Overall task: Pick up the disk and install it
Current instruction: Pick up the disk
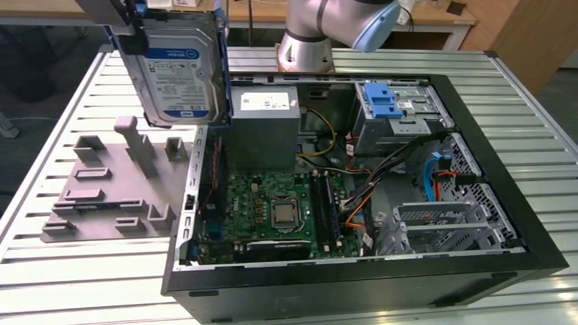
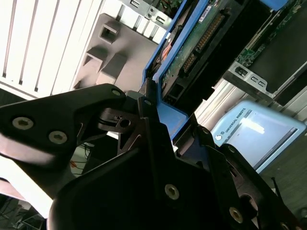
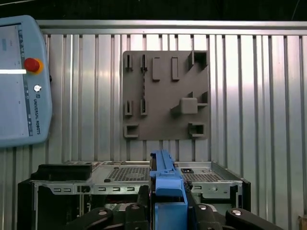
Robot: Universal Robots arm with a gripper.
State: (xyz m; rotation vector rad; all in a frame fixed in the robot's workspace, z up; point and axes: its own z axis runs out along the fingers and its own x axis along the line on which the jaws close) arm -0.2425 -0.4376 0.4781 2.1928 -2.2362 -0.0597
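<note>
Disk (image 1: 176, 71): in my grip and lifted off the table. It stands on edge, with its white-and-blue label facing the exterior view.
Disk, position: in the exterior view it shows high on the exterior view's left, above the strip where the fixture plate (image 1: 99, 196) meets the wall of the computer case (image 1: 505, 203). It touches neither.
Disk, carrier frame (image 3: 168, 189): blue plastic running round the disk's edges. In the first wrist view I see it edge-on between my fingers.
Disk, underside (image 2: 192, 48): a green circuit board with a row of connector pins, seen in the second wrist view.
Claw (image 3: 168, 203): pressed together on the disk, pinching it by the blue frame.
Fingers (image 2: 147, 103): black, one on each side of the frame, both touching it.
Computer case: open and lying on its side on the table, interior facing up.
Case, contents: a green motherboard (image 1: 271, 210), a grey power-supply box (image 1: 264, 115) with a white sticker, and a blue latch on a metal cage (image 1: 390, 101).
Fixture plate: grey with raised blocks and slots. It lies flat on the table just beside the case, on the exterior view's left.
Table (image 1: 91, 284): pale slatted metal. It carries the case and the plate.
Teach pendant (image 3: 21, 81): pale blue with a red button. In the first wrist view it lies apart from the fixture plate.
Arm (image 1: 312, 34): a silver column standing behind the case.
</note>
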